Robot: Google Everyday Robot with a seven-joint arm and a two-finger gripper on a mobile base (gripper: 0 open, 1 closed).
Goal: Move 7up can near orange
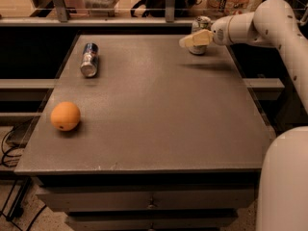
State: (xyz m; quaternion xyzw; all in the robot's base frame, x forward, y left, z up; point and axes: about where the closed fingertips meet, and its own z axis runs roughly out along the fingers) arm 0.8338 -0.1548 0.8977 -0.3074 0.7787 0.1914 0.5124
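Observation:
The 7up can [202, 23], whitish-silver with green marks, stands upright at the far right corner of the grey table [159, 109]. My gripper [191, 41] reaches in from the right on the white arm [255, 25] and lies across the front of the can, hiding its middle. Whether it touches the can I cannot tell. The orange [65, 116] sits near the table's left edge toward the front, far from the can and the gripper.
A blue-and-silver can [89, 59] lies on its side at the far left of the table. A metal rail and shelves with clutter run behind the table. My white base [284, 177] stands at the front right. Cables [12, 143] lie on the floor at left.

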